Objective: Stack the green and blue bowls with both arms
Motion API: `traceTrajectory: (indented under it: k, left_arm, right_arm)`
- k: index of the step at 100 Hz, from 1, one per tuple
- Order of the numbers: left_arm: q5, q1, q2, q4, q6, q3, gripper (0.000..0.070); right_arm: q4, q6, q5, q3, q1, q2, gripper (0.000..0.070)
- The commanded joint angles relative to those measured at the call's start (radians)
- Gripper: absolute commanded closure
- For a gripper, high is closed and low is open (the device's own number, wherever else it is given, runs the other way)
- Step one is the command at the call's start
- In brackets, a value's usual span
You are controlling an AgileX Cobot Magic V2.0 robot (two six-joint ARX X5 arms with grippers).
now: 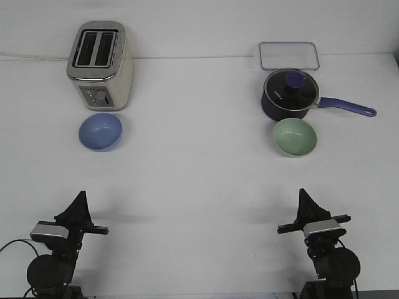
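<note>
The blue bowl point(100, 131) sits upright on the white table at the left, just in front of the toaster. The green bowl point(295, 137) sits upright at the right, just in front of the saucepan. My left gripper point(79, 200) is low near the front left edge, well short of the blue bowl. My right gripper point(304, 198) is low near the front right edge, well short of the green bowl. Both grippers' fingers appear together in a point and hold nothing.
A cream and silver toaster point(100, 64) stands at the back left. A dark blue lidded saucepan point(290, 94) with a long handle point(349, 107) pointing right stands at the back right. A clear rectangular tray point(289, 55) lies behind it.
</note>
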Motion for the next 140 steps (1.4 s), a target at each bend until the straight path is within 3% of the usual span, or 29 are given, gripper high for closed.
traceTrajectory:
  k: [1, 53, 88, 122, 140]
  left_arm:
    - [-0.003, 0.000, -0.002, 0.010, 0.008, -0.020, 0.0689]
    - [-0.003, 0.000, -0.002, 0.010, 0.008, -0.020, 0.0689]
    - [-0.003, 0.000, -0.002, 0.010, 0.007, -0.020, 0.0690]
    - [-0.003, 0.000, -0.002, 0.010, 0.008, -0.020, 0.0689]
    - [-0.003, 0.000, -0.002, 0.010, 0.008, -0.020, 0.0689]
  right_arm:
    - [0.010, -0.002, 0.002, -0.002, 0.000, 0.001, 0.0700]
    - [0.009, -0.001, 0.002, 0.009, 0.000, 0.001, 0.0700]
    - [-0.056, 0.053, 0.044, 0.141, 0.000, 0.047, 0.0700]
    - [-0.288, 0.051, 0.051, 0.443, 0.000, 0.291, 0.0700]
    - [-0.503, 0.052, 0.051, 0.665, 0.000, 0.459, 0.0700]
